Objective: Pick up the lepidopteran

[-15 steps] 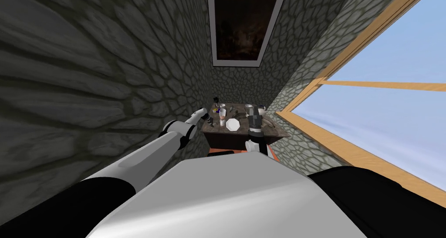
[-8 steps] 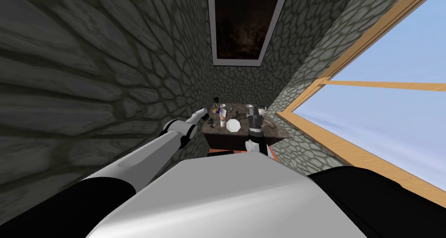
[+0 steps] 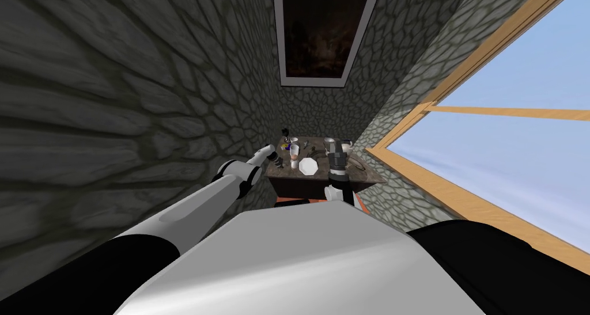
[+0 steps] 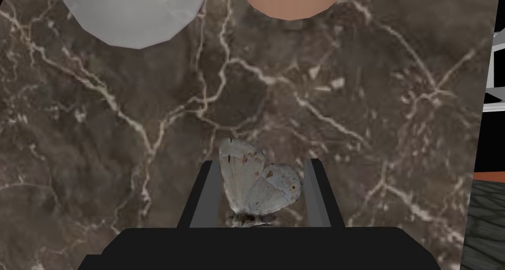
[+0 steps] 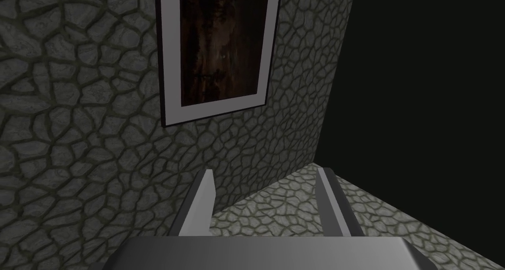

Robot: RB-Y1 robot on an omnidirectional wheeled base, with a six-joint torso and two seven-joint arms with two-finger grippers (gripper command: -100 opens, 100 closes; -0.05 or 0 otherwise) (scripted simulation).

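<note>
Left arm reaches to the near left edge of the brown marble table [image 3: 369,176]. The left gripper [image 4: 261,161] is low over the top, fingers [image 4: 209,193] parted, one each side of the butterfly [image 4: 256,183]. The butterfly is pale grey with folded wings and sits on the marble between the blades, close to the gripper's dark body. The wings nearly fill the gap, and a sliver of tabletop shows beside one wing. Not lifted yet.

Just right of it is a peach-and-white cup, with a white plate a bit farther right. More small items at the far side, too small to name.

Right arm stands at the table's near edge, right of the plate. The right gripper [image 5: 266,171] is raised toward the far stone wall, blades spread wide. A dark framed painting [image 3: 324,32] hangs on the far wall, and a wood-framed window [image 3: 507,127] is on the right.
</note>
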